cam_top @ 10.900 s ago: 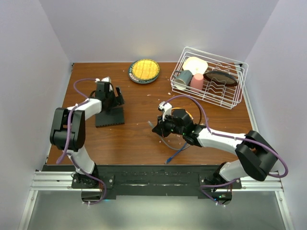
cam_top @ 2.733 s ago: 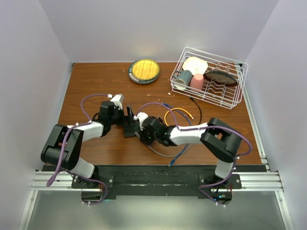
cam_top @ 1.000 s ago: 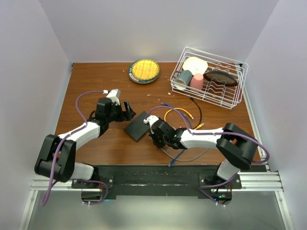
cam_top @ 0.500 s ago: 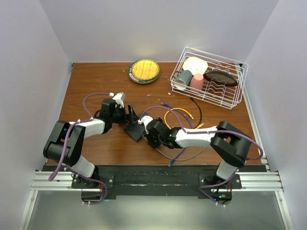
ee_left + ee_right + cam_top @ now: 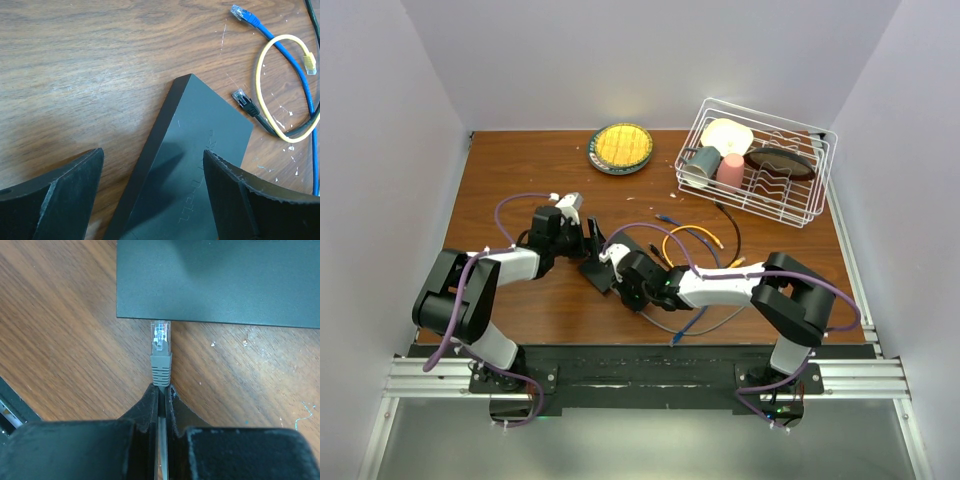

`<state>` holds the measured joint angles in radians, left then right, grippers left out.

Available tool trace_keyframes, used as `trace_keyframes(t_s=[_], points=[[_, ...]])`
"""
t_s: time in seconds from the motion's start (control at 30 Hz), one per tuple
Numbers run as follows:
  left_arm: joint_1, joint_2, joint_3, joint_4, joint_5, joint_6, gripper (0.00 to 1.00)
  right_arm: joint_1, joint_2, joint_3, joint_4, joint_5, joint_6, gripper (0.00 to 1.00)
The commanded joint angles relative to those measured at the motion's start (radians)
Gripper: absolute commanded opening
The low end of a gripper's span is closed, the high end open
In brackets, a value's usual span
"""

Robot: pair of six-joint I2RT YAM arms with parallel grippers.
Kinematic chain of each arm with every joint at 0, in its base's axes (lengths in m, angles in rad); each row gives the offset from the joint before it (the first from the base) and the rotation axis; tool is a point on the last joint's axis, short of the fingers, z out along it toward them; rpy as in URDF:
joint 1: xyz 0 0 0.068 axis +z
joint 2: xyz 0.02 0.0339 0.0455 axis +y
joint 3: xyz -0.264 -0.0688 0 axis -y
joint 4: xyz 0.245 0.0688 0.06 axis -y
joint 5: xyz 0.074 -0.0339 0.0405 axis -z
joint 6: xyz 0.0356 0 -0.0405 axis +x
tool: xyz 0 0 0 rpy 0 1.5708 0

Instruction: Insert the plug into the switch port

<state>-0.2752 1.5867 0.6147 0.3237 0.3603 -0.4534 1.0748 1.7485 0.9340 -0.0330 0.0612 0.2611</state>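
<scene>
- While the right pincer (image 5: 161, 390) pinches a thin grey cable (image 5: 161, 367) tightly, just behind its clear-tipped plug (image 5: 160, 336), the step in hand appears to be lining that plug up with the flat black rectangular switch box (image 5: 220, 285).
- The plug tip points at the box's long near edge, close to one corner. It is touching the edge or just short of it, and the port itself is hidden from above.
- The left pincer (image 5: 152, 160) hangs wide open astride the box's other end, gripping nothing.
- The box lies flat on the brown wooden worktop (image 5: 75, 75).
- Judging from this, the next move calls for the left pincer to steady the box while the right pushes the plug straight in.
</scene>
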Motion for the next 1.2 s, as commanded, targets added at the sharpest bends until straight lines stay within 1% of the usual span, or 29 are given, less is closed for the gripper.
trace_keyframes(t_s=[0.0,0.43,0.83,1.17], points=[[0.001,0.012,-0.012,0.008,0.011,-0.01,0.86,0.016,0.045,0.017,-0.074,-0.015,-0.01,0.0],[0.001,0.012,-0.007,0.005,0.003,-0.014,0.85,0.017,0.098,0.034,-0.125,0.017,0.004,0.0],[0.001,0.001,-0.007,-0.011,-0.015,-0.011,0.85,0.016,0.108,0.022,-0.134,0.063,0.062,0.0],[0.001,-0.013,-0.009,-0.02,-0.037,-0.013,0.85,0.017,0.114,0.006,-0.125,0.022,0.066,0.0]])
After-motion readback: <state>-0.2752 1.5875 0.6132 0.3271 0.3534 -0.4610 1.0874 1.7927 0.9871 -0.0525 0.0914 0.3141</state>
